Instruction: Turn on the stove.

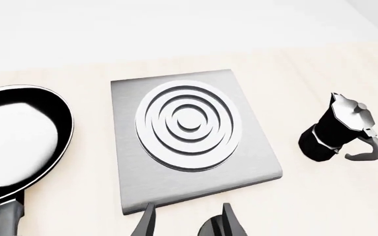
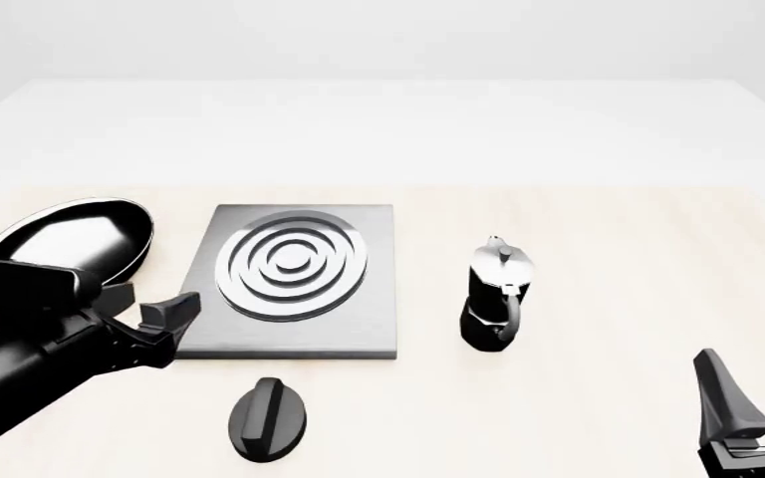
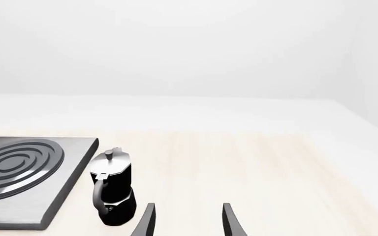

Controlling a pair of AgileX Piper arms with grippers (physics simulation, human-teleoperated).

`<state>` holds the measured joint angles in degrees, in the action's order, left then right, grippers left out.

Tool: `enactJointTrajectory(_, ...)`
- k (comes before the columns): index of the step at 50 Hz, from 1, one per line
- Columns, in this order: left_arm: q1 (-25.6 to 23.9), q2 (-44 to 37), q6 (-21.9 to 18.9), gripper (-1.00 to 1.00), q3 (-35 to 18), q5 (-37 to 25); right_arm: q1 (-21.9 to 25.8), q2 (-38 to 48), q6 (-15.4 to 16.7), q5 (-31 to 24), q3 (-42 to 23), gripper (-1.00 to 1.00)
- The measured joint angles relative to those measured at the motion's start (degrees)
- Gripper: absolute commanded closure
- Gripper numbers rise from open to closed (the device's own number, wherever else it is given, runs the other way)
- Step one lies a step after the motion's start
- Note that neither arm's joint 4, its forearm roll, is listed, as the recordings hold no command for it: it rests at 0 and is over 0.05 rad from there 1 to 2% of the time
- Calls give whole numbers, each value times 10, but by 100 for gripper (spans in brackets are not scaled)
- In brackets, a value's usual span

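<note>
Counter [image 2: 596, 299]: one, pale wood, carrying everything.
Stove [image 2: 356, 319]: one grey slab, centre-left, with a single ringed burner [image 2: 292, 263].
Frying pan [image 2: 71, 237]: one, just left of the stove.
Moka pot [image 2: 496, 296]: one, to the stove's right.
Knob [image 2: 267, 417]: one, black and ridged, near side of the stove, untouched.
Left gripper [image 2: 156, 324]: fingers spread, empty, by the stove's near-left corner; it should move right and nearer, straddle the ridge squarely, close, then twist.
Right gripper [image 2: 755, 398]: fingers apart, empty, near right.

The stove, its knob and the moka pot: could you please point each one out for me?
stove [image 2: 356, 319], front view, bare slab near its right front corner.
knob [image 2: 268, 419], front view, its raised ridge.
moka pot [image 2: 494, 299], front view, its body.
</note>
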<state>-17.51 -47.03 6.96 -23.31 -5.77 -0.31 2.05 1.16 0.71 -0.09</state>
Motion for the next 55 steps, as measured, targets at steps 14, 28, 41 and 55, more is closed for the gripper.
enactJointTrajectory(14,-41,-47,33,-100,1,11,0,-7,-7,-5,0,-100)
enactJointTrajectory(28,-71,-112,61,-100,2,48,-1,-12,-15,-9,0,-100)
enactJointTrajectory(41,-89,-168,87,-100,10,89,0,-13,-23,-10,0,-100)
enactJointTrajectory(55,-104,-213,116,-100,21,123,1,-13,-29,-10,0,-100)
